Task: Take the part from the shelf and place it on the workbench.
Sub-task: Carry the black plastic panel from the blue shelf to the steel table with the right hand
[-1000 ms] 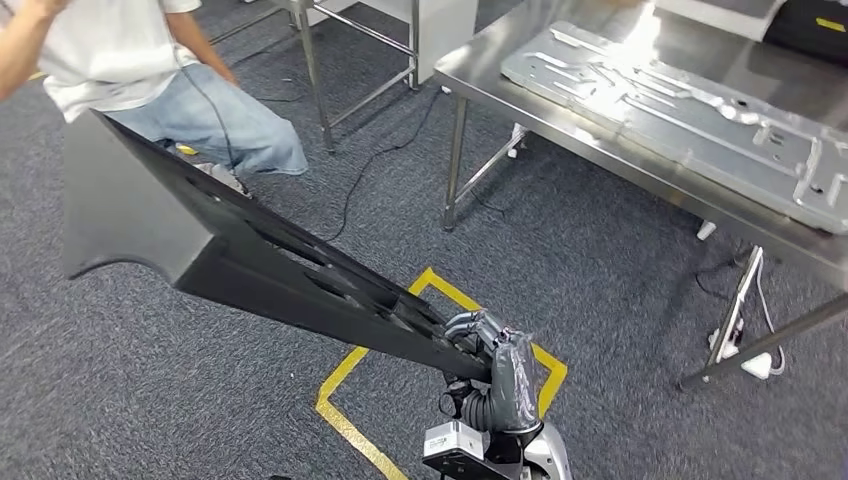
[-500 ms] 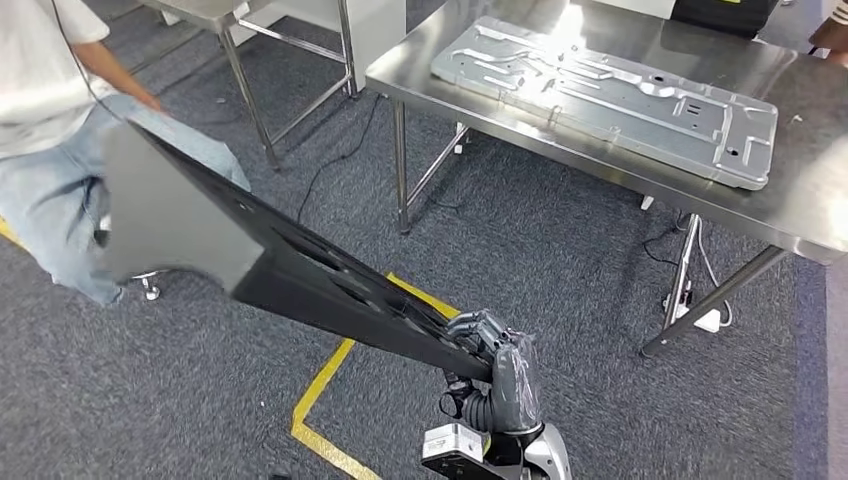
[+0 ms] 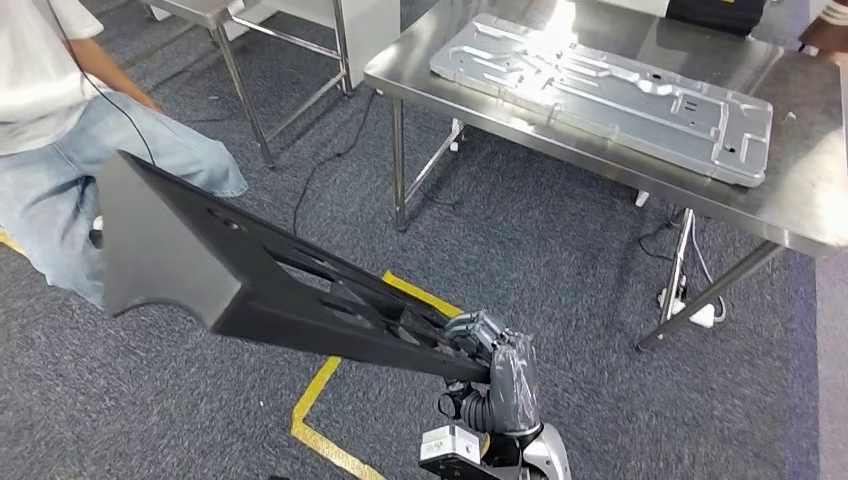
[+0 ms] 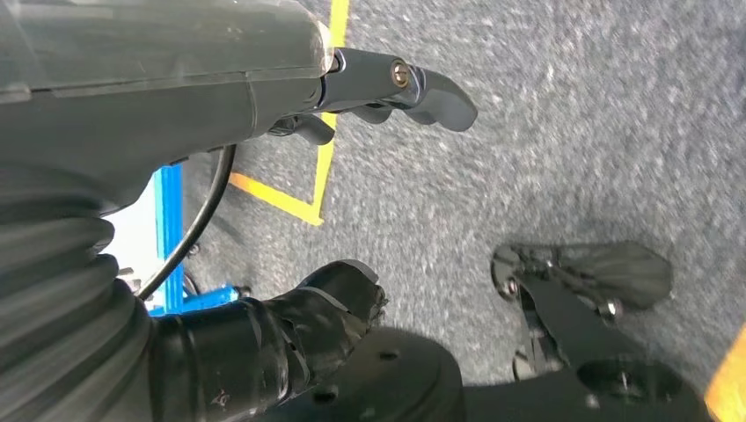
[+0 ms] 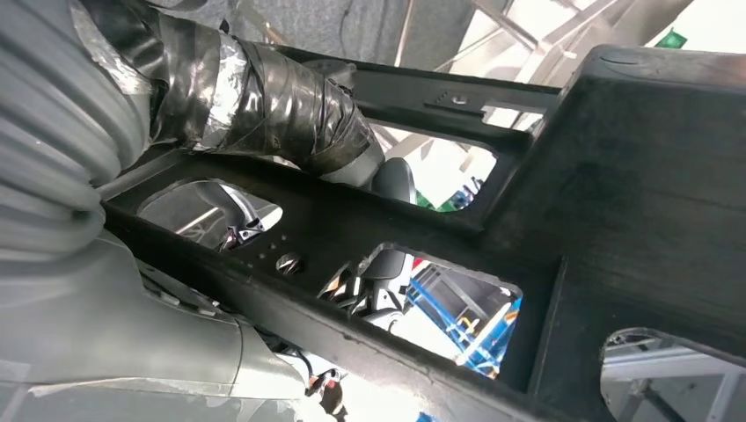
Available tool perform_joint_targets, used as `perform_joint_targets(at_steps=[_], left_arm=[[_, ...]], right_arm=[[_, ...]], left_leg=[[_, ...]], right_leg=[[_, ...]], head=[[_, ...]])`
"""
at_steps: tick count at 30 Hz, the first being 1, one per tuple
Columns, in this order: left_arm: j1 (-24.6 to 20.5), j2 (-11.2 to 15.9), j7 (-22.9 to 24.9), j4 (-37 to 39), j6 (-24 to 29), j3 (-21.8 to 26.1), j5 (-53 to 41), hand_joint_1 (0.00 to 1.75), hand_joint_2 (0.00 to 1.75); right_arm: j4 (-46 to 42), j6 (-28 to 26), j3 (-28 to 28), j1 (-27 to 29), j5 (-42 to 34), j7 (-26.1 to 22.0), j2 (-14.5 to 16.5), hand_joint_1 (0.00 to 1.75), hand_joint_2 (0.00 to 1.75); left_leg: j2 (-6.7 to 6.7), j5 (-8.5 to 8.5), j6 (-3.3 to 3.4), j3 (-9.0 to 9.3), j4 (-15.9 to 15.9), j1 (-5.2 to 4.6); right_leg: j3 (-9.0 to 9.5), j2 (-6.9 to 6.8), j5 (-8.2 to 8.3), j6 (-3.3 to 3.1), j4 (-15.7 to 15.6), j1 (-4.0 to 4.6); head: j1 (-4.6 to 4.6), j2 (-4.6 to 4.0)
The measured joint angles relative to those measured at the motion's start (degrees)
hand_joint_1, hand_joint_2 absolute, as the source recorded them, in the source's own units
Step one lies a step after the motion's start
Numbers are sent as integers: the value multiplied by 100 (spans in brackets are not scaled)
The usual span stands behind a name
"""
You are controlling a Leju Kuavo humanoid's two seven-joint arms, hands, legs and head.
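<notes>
Head view shows the right hand [image 3: 492,350] clamped on the near end of the long black part [image 3: 250,285], which juts up-left from it, now closer to the workbench [image 3: 800,215]; left hand [image 4: 264,88] hangs empty.

The robot has turned, so the whole picture from its head has slid. The shiny steel workbench [image 3: 820,215] used to sit further to the right. Now more of its top can be seen, and it is closer to the middle. The silver metal plate [image 3: 610,95] lying on it is now seen from end to end. The person [image 3: 60,130] in the white shirt and blue jeans has slid from the top of the picture over to the left edge. The yellow tape [image 3: 320,390] on the floor now lies under the long black part [image 3: 250,280], further left than before.
</notes>
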Motion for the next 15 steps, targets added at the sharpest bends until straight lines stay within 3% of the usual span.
perform_joint_targets(at_steps=[3, 4, 7, 8, 9, 10, 13, 15], left_arm=[[-5, 5, 0, 0, 0, 0, 1, 0, 175], [-6, 8, 0, 0, 0, 1, 3, 0, 175], [-1, 13, 0, 0, 0, 7, 9, 0, 175], [3, 13, 0, 0, 0, 9, 9, 0, 175], [8, 13, -1, 0, 0, 10, 7, 0, 175], [13, 13, -1, 0, 1, 11, 4, 0, 175], [23, 12, -12, 0, 4, 11, -18, 0, 175], [26, 11, -17, 0, 4, 11, -26, 0, 175]], right_arm=[[0, -8, 1, 1, 19, 3, 2, 171, 175], [0, -12, 1, -4, 24, 5, 4, 171, 175], [4, -33, 7, -14, 30, 11, 5, 171, 175], [10, -39, 9, -10, 34, 16, 5, 171, 175], [16, -45, 9, -2, 42, 22, 4, 171, 175], [21, -51, 10, 6, 55, 29, 3, 171, 175], [14, -72, 11, 43, 101, 42, 1, 171, 175], [9, -79, 10, 55, 111, 44, 0, 171, 175]], left_leg=[[11, -36, -93, 15, 2, -2], [-2, -119, -116, -23, 109, -4], [-38, -596, -168, -439, 1015, 5], [-39, -683, -187, -586, 1301, 9], [-39, -656, -207, -651, 1406, 16], [-39, -527, -224, -619, 1310, 27], [-47, -7, -252, -212, 392, 75], [-56, 66, -252, -99, 134, 87]], right_leg=[[49, 27, 45, -53, -101, -35], [82, 30, 66, -79, -151, -58], [118, 32, 81, -136, -198, -70], [117, 39, 76, -143, -193, -69], [118, 51, 67, -142, -186, -70], [119, 66, 53, -132, -170, -75], [113, 106, -20, -71, -71, -92], [106, 111, -47, -48, -33, -92]], head=[[-3, 0], [-8, 0], [-24, 0], [-24, 0], [-24, 0], [-24, 0], [-24, 0], [-23, 0]])
